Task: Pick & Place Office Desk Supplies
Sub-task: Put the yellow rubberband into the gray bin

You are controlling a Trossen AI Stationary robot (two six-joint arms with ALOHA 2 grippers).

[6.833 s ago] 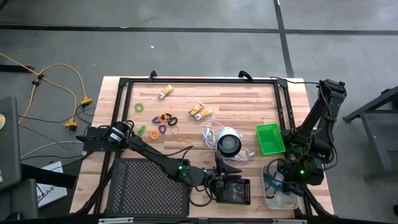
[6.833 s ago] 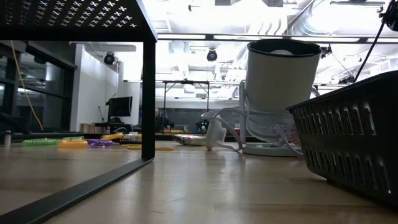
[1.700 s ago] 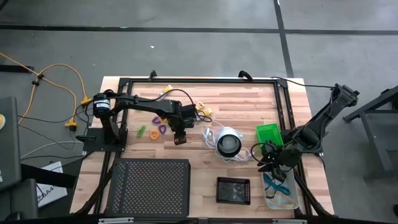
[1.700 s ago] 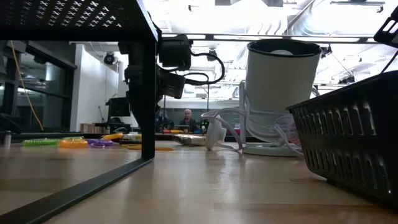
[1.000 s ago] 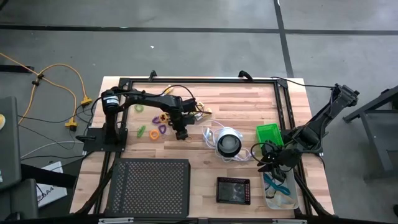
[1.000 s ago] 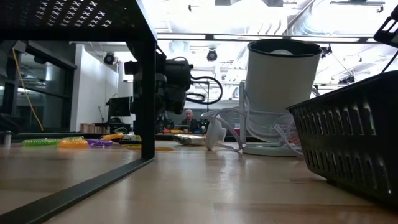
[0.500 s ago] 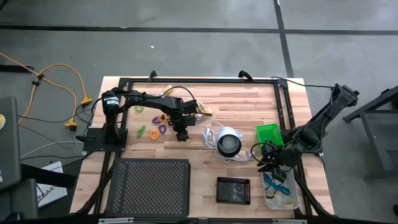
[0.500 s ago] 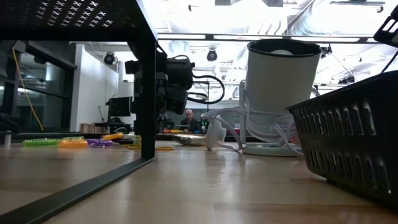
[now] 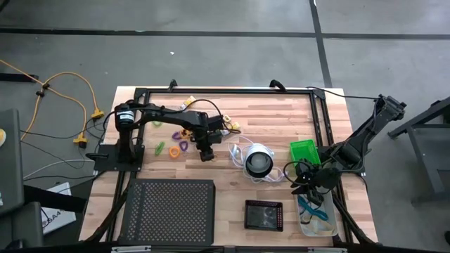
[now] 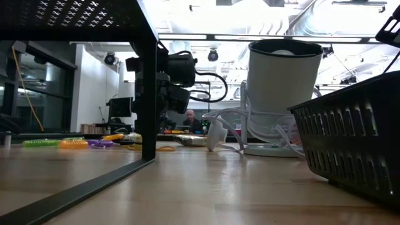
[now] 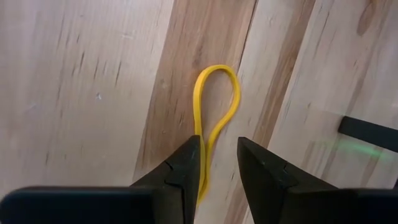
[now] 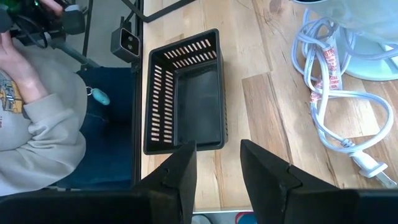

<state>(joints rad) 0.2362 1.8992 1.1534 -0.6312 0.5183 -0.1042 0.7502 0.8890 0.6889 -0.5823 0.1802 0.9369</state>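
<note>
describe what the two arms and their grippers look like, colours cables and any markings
Both arms are dark, jointed tubes. The left arm has a round silver-faced joint near its base and a black cable looping over its wrist; the right arm shows a small green light low down. The left gripper and right gripper each have two black, wedge-shaped fingers.

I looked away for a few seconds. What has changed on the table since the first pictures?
The left gripper left the black tray and now straddles the yellow loop, jaws open. The right gripper moved slightly toward mid-table. The supplies stayed put.
</note>
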